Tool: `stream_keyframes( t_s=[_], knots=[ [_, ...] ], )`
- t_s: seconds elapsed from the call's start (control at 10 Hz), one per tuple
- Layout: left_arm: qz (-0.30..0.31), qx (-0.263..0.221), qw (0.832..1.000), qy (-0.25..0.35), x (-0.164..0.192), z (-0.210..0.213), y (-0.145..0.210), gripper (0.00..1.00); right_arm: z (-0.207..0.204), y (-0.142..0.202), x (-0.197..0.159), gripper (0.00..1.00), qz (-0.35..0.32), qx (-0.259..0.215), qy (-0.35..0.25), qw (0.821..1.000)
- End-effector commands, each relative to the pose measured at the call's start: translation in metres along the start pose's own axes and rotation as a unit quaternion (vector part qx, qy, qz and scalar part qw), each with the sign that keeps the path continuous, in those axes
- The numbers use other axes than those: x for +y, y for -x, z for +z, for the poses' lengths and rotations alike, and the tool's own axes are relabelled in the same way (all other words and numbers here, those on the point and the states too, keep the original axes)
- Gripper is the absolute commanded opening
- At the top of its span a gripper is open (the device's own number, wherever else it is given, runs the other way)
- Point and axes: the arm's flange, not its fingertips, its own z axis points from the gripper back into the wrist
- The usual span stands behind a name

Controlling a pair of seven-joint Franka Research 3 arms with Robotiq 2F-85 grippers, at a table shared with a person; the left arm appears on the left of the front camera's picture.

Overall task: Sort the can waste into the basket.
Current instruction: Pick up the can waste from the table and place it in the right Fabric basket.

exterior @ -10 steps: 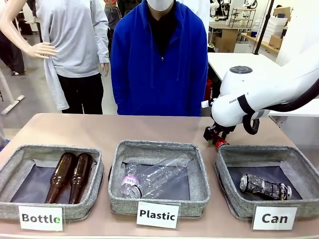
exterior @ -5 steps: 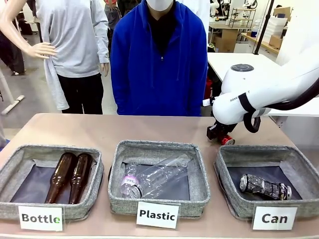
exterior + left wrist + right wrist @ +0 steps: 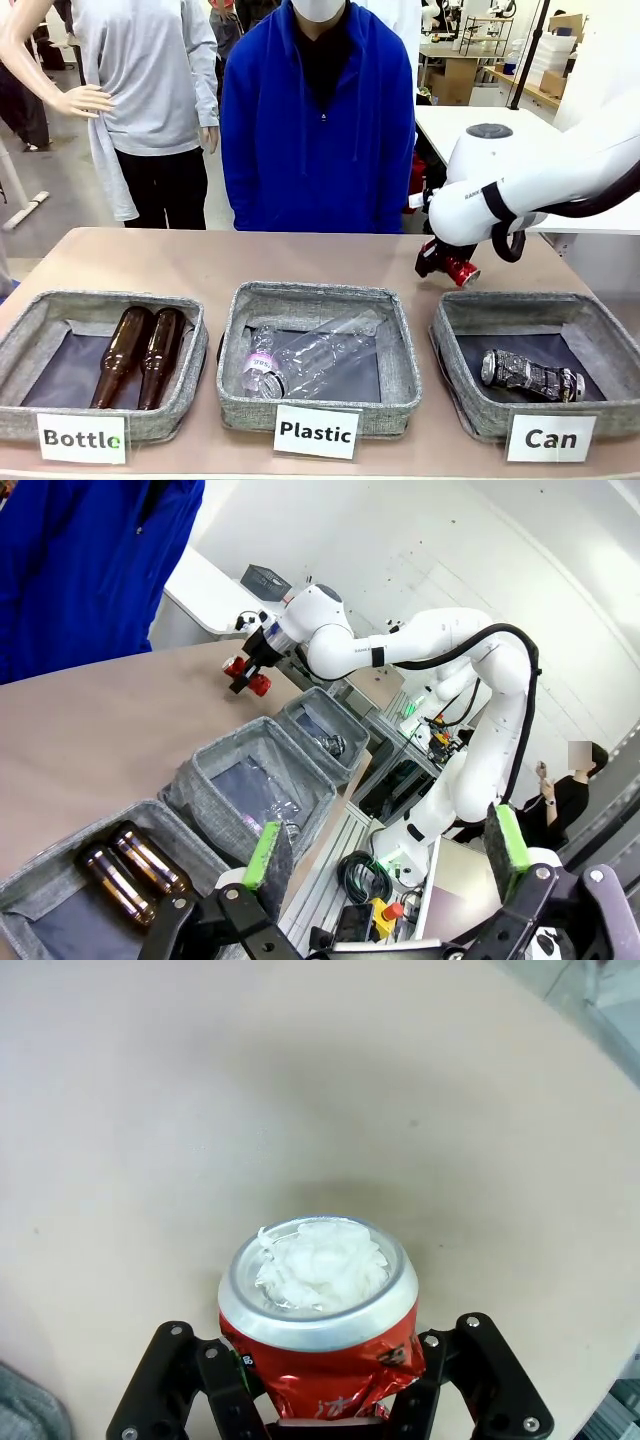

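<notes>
Front view: white cards reading "Bottle", "Plastic" and "Can" are seen on three grey baskets; the silver-grey can (image 3: pixel 532 375) lies in the "Can" basket (image 3: pixel 462 318), lower right. The red can (image 3: pixel 461 270) is clamped by the right gripper (image 3: pixel 447 265) above bare tabletop behind that basket's far rim. Right wrist view: its crumpled silver top is seen. Left wrist view: the left gripper (image 3: pixel 385 853) is seen spread wide, empty.

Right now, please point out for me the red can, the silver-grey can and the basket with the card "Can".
red can (image 3: pixel 318 1300): right wrist view, on its silver rim.
silver-grey can (image 3: pixel 530 375): front view, on its crushed side.
"Can" basket (image 3: pixel 478 415): front view, on its grey front wall.
</notes>
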Motion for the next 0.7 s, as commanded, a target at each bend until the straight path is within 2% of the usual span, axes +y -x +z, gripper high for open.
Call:
stream_keyframes(
  t_s=[0.0,0.1,0.2,0.3,0.4,0.5,0.6],
  knots=[
    [-0.001,-0.007,1.000,0.007,-0.004,-0.001,-0.003,1.00,0.059,0.011,-0.014,0.00,0.014,-0.050,0.013,0.999],
    [-0.001,-0.007,1.000,0.007,-0.004,-0.001,-0.003,1.00,0.099,0.021,-0.020,0.00,0.047,-0.061,0.004,0.997],
    [-0.001,-0.007,1.000,0.007,-0.004,-0.001,-0.003,1.00,0.131,0.035,-0.020,0.00,0.113,-0.042,-0.019,0.992],
    [-0.001,-0.007,1.000,0.007,-0.004,-0.001,-0.003,1.00,0.160,0.058,-0.016,0.00,0.222,-0.010,-0.054,0.973],
    [-0.001,-0.007,1.000,0.007,-0.004,-0.001,-0.003,1.00,0.179,0.084,-0.013,0.00,0.328,0.026,-0.078,0.941],
    [-0.001,-0.007,1.000,0.007,-0.004,-0.001,-0.003,1.00,0.190,0.112,-0.010,0.00,0.404,0.074,-0.095,0.907],
    [-0.001,-0.007,1.000,0.007,-0.004,-0.001,-0.003,1.00,0.193,0.126,-0.008,0.00,0.457,0.076,-0.118,0.878]
  ],
)
